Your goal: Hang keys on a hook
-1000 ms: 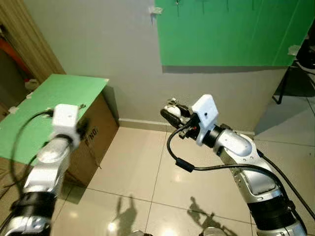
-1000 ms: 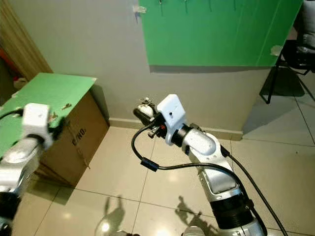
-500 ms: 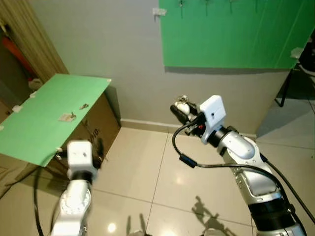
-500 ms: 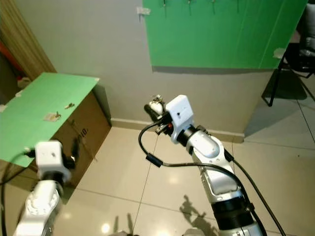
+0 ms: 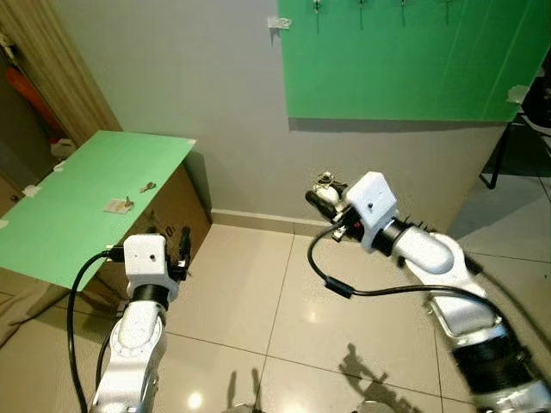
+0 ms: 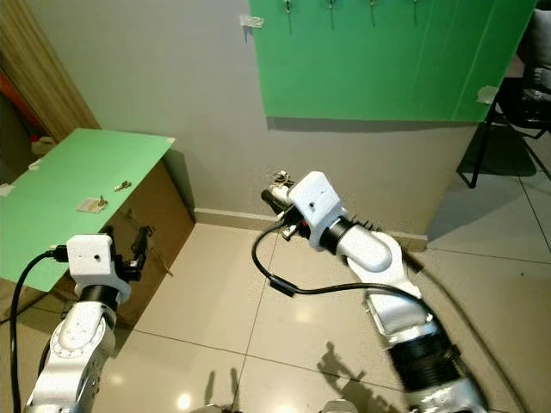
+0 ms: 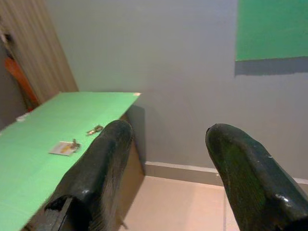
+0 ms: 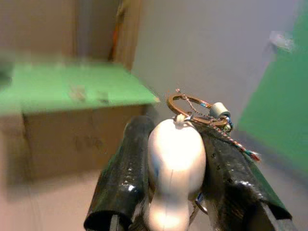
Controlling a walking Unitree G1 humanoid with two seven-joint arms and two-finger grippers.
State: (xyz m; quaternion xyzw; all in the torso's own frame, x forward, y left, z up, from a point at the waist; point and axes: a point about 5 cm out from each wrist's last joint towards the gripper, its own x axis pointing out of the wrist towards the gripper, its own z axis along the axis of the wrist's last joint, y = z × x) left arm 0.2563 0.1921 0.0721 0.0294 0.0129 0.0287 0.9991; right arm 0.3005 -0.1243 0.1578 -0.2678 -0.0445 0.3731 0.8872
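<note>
Grey wall ahead with green board (image 5: 405,60), hooks (image 5: 361,7) far along its top edge. Right gripper (image 5: 320,194) raised mid-scene, jaws clamped on keys (image 8: 175,154). Left gripper (image 5: 176,249) low, jaws apart, empty. Pickup done; carrying up and hanging left.

We see two arms of smooth silver metal, each built from rounded segments and ending in a boxy white wrist housing – the left arm (image 5: 138,340) slimmer in view, the right arm (image 5: 448,284) bulkier. Black ribbed collars ring the joints. A black cable loops loose under the right arm with a thicker block midway along it, and another curves from the left housing. The left gripper (image 7: 168,187) has thick, glossy black fingers with rounded tips – the right gripper (image 8: 180,163) looks the same.
</note>
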